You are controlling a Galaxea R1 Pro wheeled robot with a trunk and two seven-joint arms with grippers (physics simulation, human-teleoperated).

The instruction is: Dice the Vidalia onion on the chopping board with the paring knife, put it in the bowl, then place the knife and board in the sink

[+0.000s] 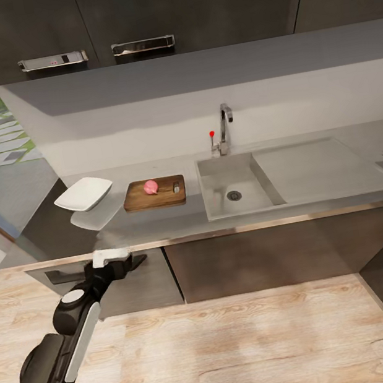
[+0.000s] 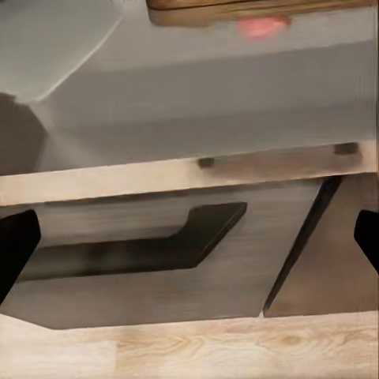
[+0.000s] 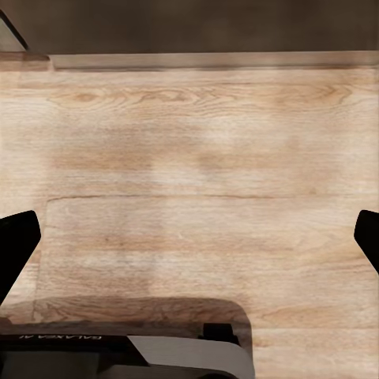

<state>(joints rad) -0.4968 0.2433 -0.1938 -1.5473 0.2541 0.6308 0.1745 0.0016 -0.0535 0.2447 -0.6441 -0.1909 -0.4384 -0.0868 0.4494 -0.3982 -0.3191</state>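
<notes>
Head view, nearest: the left arm reaches up from the lower left over the pale wood floor, its left pincer level with the front edge of the bench and close to a dark drawer front. In the left wrist view the left pincer stands released, fingertips wide apart at the frame edges, facing a drawer handle just below the bench edge. In the right wrist view the right pincer is likewise released, its fingertips spread above the floor planks.

On the bench, left of centre, lies the chopping board. The Vidalia onion rests whole on the board, and a small dark object near the board's right end may be the paring knife; it is too small to tell. The bowl stands just left of the board. To the right of the board is the sink, with its drain, drainboard, and, farthest back, the chrome tap with a red knob. Dark wall cabinets hang above.
</notes>
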